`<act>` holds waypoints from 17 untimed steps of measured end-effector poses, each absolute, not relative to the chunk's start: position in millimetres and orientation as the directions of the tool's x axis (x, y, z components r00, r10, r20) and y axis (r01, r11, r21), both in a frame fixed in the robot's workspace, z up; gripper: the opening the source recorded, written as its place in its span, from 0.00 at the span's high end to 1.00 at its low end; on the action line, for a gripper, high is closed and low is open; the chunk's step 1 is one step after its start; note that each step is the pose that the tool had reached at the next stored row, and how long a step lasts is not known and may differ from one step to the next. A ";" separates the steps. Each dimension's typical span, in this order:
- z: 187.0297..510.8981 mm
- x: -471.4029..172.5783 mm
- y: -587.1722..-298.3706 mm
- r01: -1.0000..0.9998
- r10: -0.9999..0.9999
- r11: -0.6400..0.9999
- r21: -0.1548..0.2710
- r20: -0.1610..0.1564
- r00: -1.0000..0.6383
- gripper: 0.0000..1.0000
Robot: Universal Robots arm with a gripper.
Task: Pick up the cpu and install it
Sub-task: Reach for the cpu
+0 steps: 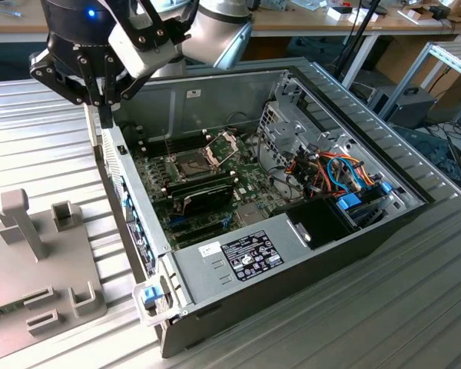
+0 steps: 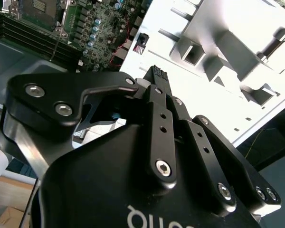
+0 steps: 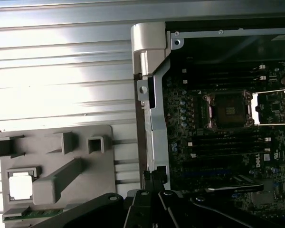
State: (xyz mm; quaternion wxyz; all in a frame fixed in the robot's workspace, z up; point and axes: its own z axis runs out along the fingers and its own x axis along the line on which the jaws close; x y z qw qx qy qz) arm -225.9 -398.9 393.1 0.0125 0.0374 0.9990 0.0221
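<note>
The cpu (image 3: 20,185) is a bright silvery square lying in a recess of the grey fixture (image 3: 57,156) beside the computer case. My gripper (image 1: 106,115) hangs above the case's side wall (image 1: 127,192), between the fixture (image 1: 38,261) and the motherboard. Its fingers (image 2: 154,83) are shut together with nothing seen between them. The dark square socket (image 1: 194,163) on the motherboard is bare, with its metal frame (image 1: 224,142) hinged up. In the first wrist view the socket (image 3: 230,110) lies well off to the side of the gripper (image 3: 154,179).
The open case holds a drive cage (image 1: 292,131), coloured cables (image 1: 342,173) and a power supply (image 1: 238,257). Black memory slots (image 3: 228,142) lie next to the socket. A green board strip (image 3: 33,214) lies at the fixture's edge. Upright blocks (image 1: 23,219) rise from the fixture.
</note>
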 end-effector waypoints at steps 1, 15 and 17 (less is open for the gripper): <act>393.1 -226.9 -398.8 0.074 0.075 0.996 0.045 -0.023 -0.997 0.89; 393.1 -239.2 -398.8 0.074 0.075 0.996 0.045 -0.023 -0.997 0.89; 393.1 -240.4 -398.9 0.074 0.075 0.996 0.045 -0.023 -0.997 0.89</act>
